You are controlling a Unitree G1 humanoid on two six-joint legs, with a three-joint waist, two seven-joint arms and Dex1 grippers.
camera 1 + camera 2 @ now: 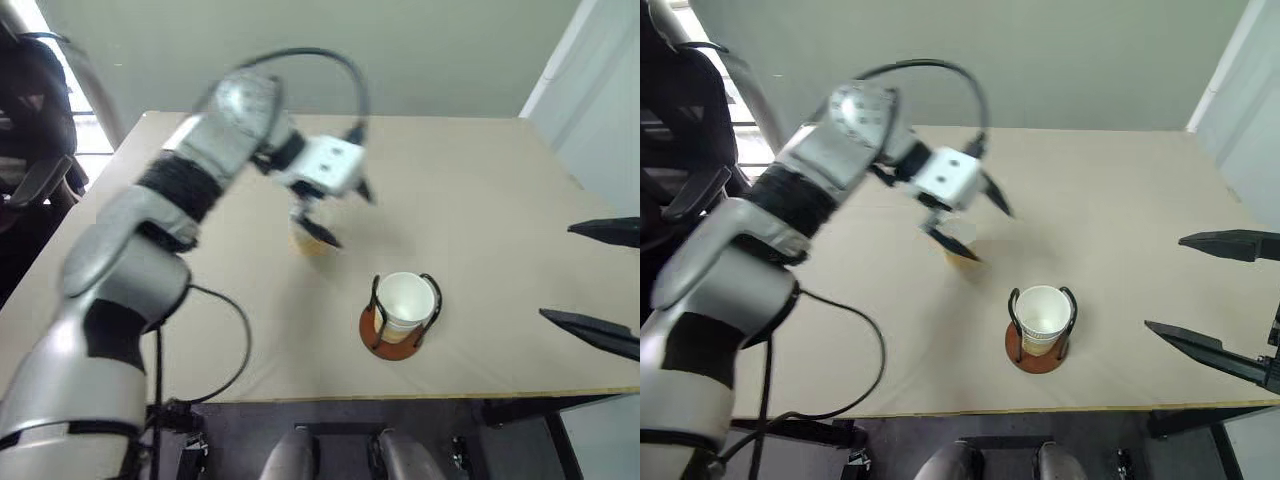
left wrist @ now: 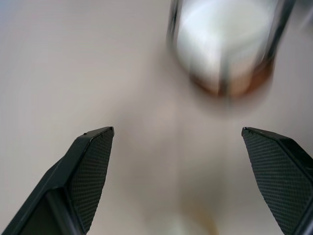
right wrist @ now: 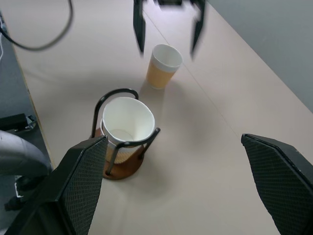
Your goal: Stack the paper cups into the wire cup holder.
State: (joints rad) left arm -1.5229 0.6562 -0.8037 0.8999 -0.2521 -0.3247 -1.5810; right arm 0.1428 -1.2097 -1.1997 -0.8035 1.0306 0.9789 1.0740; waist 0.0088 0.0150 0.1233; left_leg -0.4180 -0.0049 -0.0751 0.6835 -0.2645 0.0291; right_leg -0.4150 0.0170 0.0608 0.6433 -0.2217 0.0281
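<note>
Our left end effector [image 1: 970, 225] hangs with its two black fingers spread wide and nothing between them, poised over a loose paper cup [image 3: 163, 65] that stands upright on the table [image 1: 480, 180]. That cup sits at about ten o'clock from the wire cup holder [image 1: 399, 330], near it but clearly apart. The holder already carries a cup [image 1: 406, 300], seated between the two black wire loops on the reddish-brown disc.

Our right end effector [image 1: 600, 280] waits at three o'clock of the holder, fingers also wide apart and empty.

We judge that we are at the step of fetching the next cup: the left fingers need to drop around its wall, close, then carry it over to nest inside the seated cup.

We can read no brand, label or writing on the cups or holder.
</note>
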